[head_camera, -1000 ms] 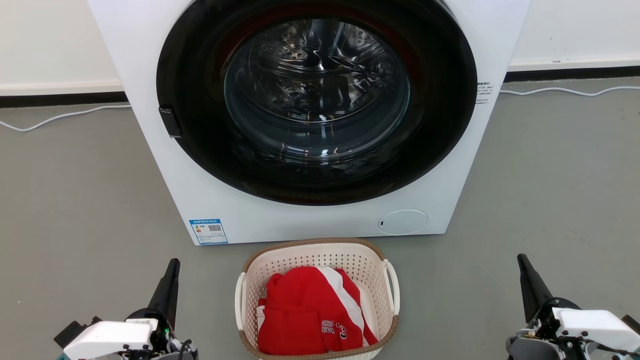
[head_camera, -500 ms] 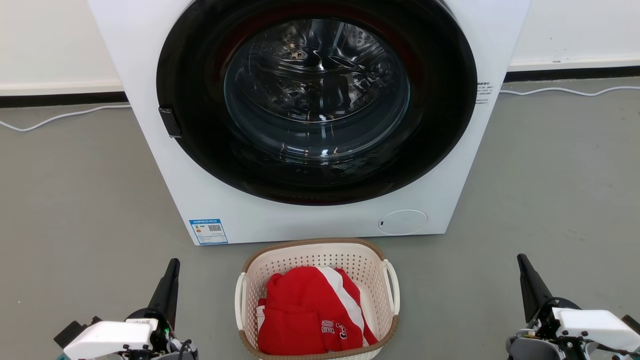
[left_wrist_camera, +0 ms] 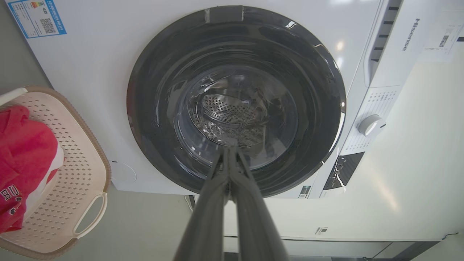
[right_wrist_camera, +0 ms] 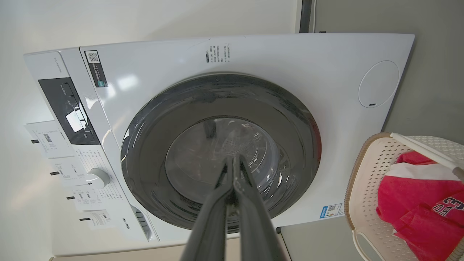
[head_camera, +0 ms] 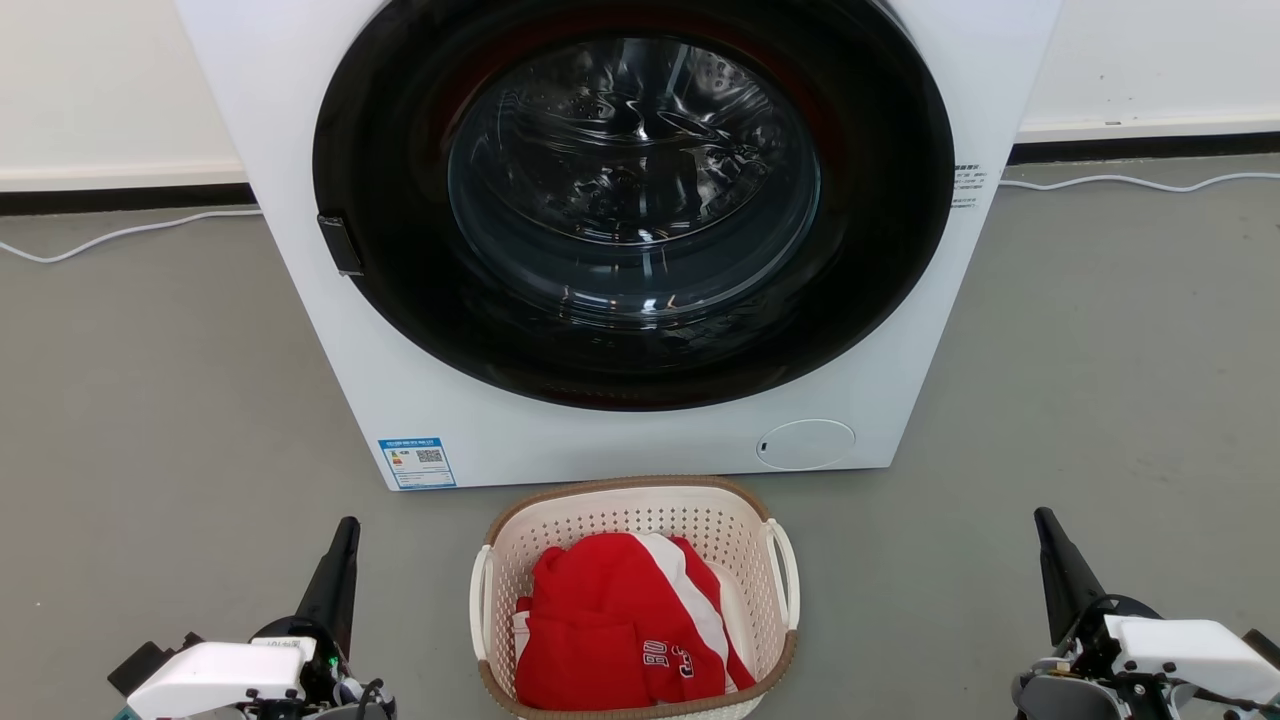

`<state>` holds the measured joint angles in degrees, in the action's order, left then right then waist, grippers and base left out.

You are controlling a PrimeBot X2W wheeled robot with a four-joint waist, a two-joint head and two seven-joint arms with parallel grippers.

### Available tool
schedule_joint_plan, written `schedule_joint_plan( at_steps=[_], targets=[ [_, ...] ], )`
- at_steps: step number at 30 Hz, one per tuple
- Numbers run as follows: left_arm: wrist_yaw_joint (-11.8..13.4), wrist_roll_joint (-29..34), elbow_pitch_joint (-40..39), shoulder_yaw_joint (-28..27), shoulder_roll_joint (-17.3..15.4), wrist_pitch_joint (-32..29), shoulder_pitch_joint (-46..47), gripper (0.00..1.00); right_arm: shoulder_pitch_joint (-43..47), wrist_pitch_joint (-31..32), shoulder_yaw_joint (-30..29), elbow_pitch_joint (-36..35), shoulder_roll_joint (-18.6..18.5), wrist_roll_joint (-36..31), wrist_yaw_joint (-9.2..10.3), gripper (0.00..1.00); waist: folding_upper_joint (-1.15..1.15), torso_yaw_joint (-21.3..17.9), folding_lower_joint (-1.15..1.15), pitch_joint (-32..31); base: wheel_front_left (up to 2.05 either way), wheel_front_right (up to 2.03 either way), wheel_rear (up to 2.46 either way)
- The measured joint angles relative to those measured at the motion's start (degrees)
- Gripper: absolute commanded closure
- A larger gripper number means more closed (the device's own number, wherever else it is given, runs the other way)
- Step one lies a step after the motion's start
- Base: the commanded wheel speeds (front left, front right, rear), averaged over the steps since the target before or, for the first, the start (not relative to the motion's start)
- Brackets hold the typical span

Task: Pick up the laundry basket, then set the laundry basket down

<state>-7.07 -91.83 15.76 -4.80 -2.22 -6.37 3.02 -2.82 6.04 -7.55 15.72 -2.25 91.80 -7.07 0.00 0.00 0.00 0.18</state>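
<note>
The laundry basket (head_camera: pixel 520 530) is cream-white and perforated, with a brown rim and white loop handles. It stands on the grey floor at the bottom centre of the head view, holding a red and white garment (head_camera: pixel 620 625). My left gripper (head_camera: pixel 347 527) is shut and empty, well to the left of the basket. On the far side, my right gripper (head_camera: pixel 1042 518) is shut too, with nothing in it. In the left wrist view the basket (left_wrist_camera: pixel 78 170) sits at the left edge, beside the shut left gripper (left_wrist_camera: pixel 230 149). The right wrist view has the basket (right_wrist_camera: pixel 366 174) at lower right and the shut right gripper (right_wrist_camera: pixel 232 157).
A large white washing machine (head_camera: pixel 450 440) with a closed dark round door (head_camera: pixel 630 200) stands just behind the basket. A white cable (head_camera: pixel 120 233) runs along the floor by the back wall on both sides. Grey floor (head_camera: pixel 150 420) lies left and right of the basket.
</note>
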Motion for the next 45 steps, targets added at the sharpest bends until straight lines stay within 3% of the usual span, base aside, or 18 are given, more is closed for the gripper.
schedule_joint_plan(
  at_steps=[45],
  targets=[
    [0.0, 0.0, 0.0, 0.0, 0.0, 0.0, 0.0, 1.00, 0.0, 0.0, 0.0, 0.0, 0.0, 0.0, 0.00, 1.00, 0.00, 0.0, 0.00, 0.0, 0.00, 0.00, 0.00]
  ],
)
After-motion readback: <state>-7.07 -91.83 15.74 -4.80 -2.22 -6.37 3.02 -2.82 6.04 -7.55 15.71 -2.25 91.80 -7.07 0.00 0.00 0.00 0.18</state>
